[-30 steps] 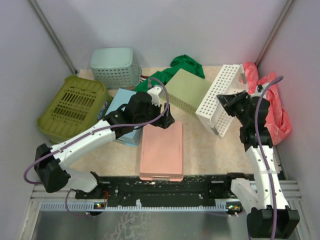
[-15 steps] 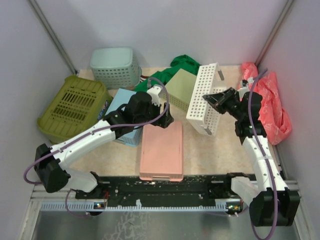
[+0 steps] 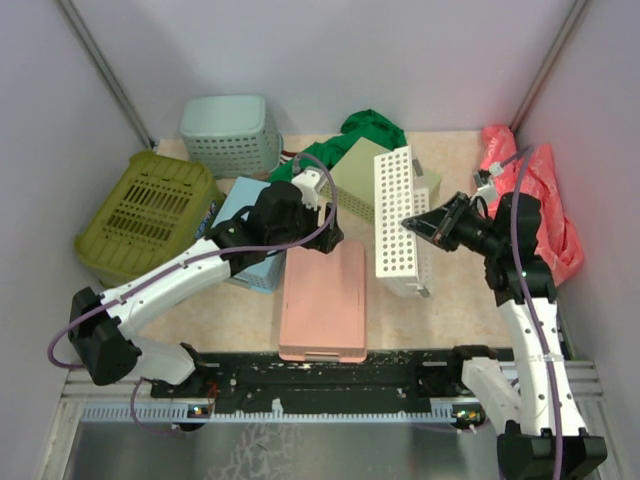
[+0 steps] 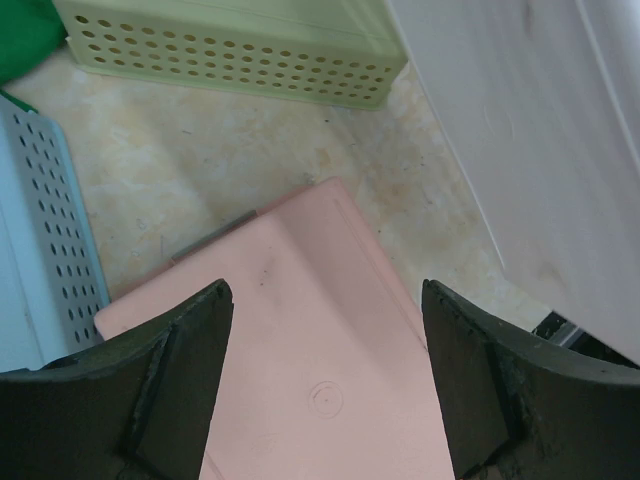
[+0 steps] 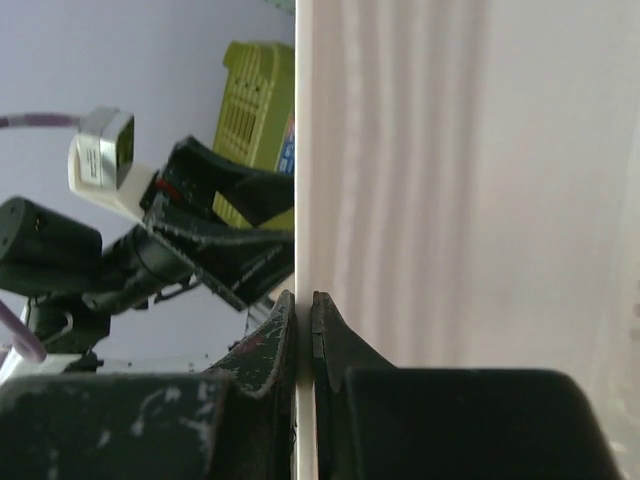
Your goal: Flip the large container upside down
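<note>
Top view: the left arm reaches to frame centre, its left claw point(image 3: 325, 242) spread above the pink tray point(image 3: 322, 310). The right arm rises at right, its right claw point(image 3: 408, 222) pinching the white basket point(image 3: 392, 245) by its wall. The olive-green basket point(image 3: 148, 212) sits on the tabletop point(image 3: 450, 300) at left, well apart from both claws.

Right wrist view: the olive-green basket shows at upper left, beyond the pinched wall.

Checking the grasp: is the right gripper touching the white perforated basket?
Touching. The right wrist view shows the right gripper pinching a thin wall of the white basket, no gap.

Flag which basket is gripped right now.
The white perforated basket, stood on edge, its wall pinched by the right gripper. The olive-green basket, teal basket, blue basket and pale-green basket lie ungripped.
</note>
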